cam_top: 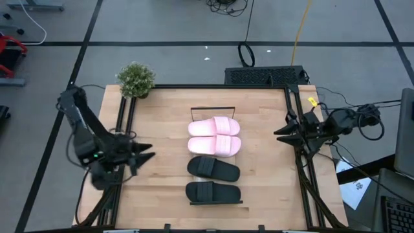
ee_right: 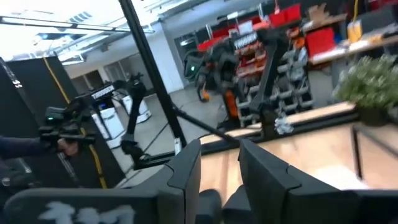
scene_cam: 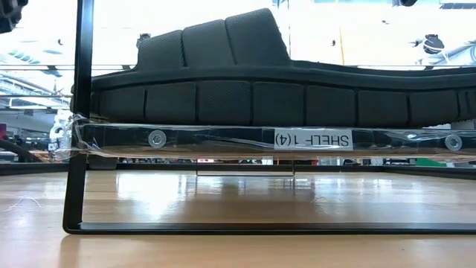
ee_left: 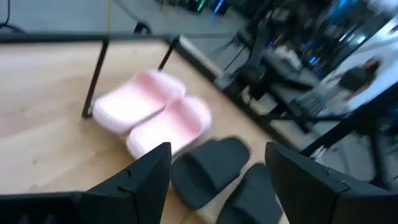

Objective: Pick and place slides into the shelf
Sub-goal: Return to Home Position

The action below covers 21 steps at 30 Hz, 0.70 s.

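Between the left tool (cam_top: pixel 147 153) and the right tool (cam_top: pixel 279 134), all four slides sit in one row on the shelf (cam_top: pixel 216 202). Two pink slides (cam_top: pixel 214 127) are at the far end, touching each other. Two black slides (cam_top: pixel 213 169) are at the near end, slightly apart. Low view shows a black slide (scene_cam: pixel 245 82) resting flat on the shelf board, raised above the table (cam_top: pixel 162 123). No slide lies loose on the table. Judged from this, placing is done; only parking both arms seems left.

Left tool: released, fingers (ee_left: pixel 149 168) spread wide, nothing between them. It aims at the slides, which lie ahead of it, near but apart.

Right tool: fingers (ee_right: pixel 186 168) close together with a thin gap, holding nothing, reads as part open. It sits at the table's right edge by the frame rails (cam_top: pixel 309 188), well apart from the shelf.

Room: bare table shows on both sides of the shelf, so each tool has open space around it. Edges to mind, as a judgement: the frame rails along both long table sides right beside each arm, the shelf's end bars, and the plant (cam_top: pixel 136 79) at the far corner beyond the left tool. A retreat away from the shelf looks low risk.
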Motion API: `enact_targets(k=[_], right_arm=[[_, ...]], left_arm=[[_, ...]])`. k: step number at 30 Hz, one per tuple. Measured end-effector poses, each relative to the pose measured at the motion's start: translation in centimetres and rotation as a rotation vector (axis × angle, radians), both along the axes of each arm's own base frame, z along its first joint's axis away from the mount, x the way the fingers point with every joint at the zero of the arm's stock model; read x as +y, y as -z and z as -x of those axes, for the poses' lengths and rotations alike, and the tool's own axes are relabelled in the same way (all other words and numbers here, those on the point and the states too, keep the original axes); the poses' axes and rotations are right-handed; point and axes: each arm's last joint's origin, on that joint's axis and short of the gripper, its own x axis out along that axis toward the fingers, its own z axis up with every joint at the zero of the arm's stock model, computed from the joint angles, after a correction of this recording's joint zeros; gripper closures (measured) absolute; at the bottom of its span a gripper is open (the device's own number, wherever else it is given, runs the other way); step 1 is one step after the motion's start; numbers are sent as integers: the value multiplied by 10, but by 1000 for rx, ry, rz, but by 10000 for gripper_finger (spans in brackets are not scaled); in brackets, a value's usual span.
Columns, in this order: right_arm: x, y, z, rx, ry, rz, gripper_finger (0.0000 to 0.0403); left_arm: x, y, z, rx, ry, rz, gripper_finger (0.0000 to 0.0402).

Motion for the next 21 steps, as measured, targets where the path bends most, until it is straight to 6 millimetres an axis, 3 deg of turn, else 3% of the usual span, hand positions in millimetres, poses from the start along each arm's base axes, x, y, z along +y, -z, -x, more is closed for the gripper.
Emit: enact_targets(k=[5, 9, 14, 21], right_arm=[[-4, -2, 9, -43, 9, 68, 303], [-8, 2, 18, -22, 8, 82, 303], [-13, 6, 31, -14, 7, 78, 303], [-17, 20, 40, -69, 1, 127, 303]], left_arm=[[6, 22, -33, 62, 34, -44, 146], [30, 34, -40, 78, 51, -112, 146], [62, 28, -13, 2, 29, -147, 146], [88, 22, 22, -96, 79, -209, 146]])
